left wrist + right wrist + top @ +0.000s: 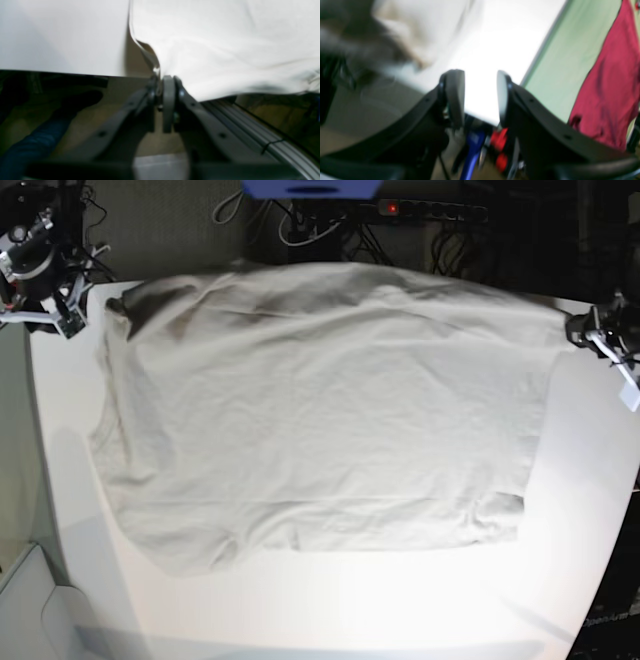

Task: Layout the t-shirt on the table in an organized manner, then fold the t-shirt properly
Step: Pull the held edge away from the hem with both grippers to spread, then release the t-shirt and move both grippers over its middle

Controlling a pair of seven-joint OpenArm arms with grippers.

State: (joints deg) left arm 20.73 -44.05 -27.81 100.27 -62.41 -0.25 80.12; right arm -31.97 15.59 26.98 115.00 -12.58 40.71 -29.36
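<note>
the t-shirt [320, 410] lies spread across the table [400, 600], overhanging its far edge.

Dark cabled floor [330, 230], red cloth [605, 82] nearby

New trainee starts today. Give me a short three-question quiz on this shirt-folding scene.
1. True or false: the t-shirt lies spread out on the table.
2. The right gripper is: A open and empty; B shut on a sleeve; C holding a cup.
3. Which gripper pinches the t-shirt's edge?
Key: 1 true; 2 A; 3 the left gripper.
</note>
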